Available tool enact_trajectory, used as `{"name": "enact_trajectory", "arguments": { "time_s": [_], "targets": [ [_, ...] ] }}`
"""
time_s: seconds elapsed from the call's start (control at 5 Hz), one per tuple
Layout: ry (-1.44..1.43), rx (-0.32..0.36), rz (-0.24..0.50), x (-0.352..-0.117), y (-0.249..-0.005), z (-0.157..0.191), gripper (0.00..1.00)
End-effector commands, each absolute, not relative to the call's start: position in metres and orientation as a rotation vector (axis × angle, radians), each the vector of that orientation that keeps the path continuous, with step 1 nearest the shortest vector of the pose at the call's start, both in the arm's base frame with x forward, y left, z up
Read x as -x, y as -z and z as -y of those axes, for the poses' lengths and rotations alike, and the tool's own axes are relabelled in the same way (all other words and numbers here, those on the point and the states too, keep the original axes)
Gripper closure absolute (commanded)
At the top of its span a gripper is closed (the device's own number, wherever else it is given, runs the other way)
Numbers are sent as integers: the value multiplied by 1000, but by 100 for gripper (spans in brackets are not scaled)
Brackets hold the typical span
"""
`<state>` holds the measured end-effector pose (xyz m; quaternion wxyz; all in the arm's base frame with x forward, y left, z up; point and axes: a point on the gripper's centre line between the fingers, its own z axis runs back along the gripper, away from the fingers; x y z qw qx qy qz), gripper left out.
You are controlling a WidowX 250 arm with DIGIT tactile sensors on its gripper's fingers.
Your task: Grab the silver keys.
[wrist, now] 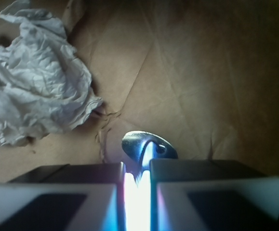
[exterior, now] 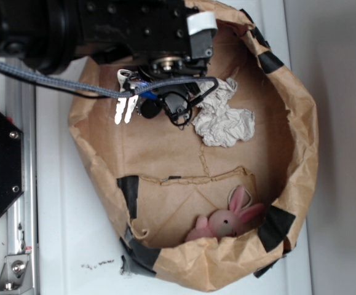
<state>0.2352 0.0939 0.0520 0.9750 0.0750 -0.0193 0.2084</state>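
The silver keys [exterior: 123, 109] are a small shiny white-silver bunch at the upper left inside the brown paper bag [exterior: 300, 129], just below the black arm. My gripper [exterior: 134, 92] is shut on them. In the wrist view the two fingers nearly meet around a glaring strip of bright metal at my gripper [wrist: 138, 175]. A rounded key head [wrist: 149, 146] sticks out beyond the fingertips over the bag's brown floor. I cannot tell whether the keys touch the floor.
A crumpled whitish paper ball [exterior: 224, 120] lies just right of the gripper, and it fills the wrist view's upper left [wrist: 33, 86]. A pink toy bunny [exterior: 227, 221] lies at the bag's near wall. A metal rail [exterior: 18, 184] runs along the left.
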Motion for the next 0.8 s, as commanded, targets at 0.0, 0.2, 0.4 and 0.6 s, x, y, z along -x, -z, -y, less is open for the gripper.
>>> {"name": "enact_trajectory", "arguments": {
  "time_s": [0.0, 0.2, 0.4, 0.6],
  "targets": [
    [-376, 1, 86, -238, -114, -81, 100],
    [-304, 146, 120, -236, -144, -61, 100],
    [-276, 207, 157, -234, -156, -55, 100],
    [-273, 206, 171, -234, -154, -54, 100]
  ]
}}
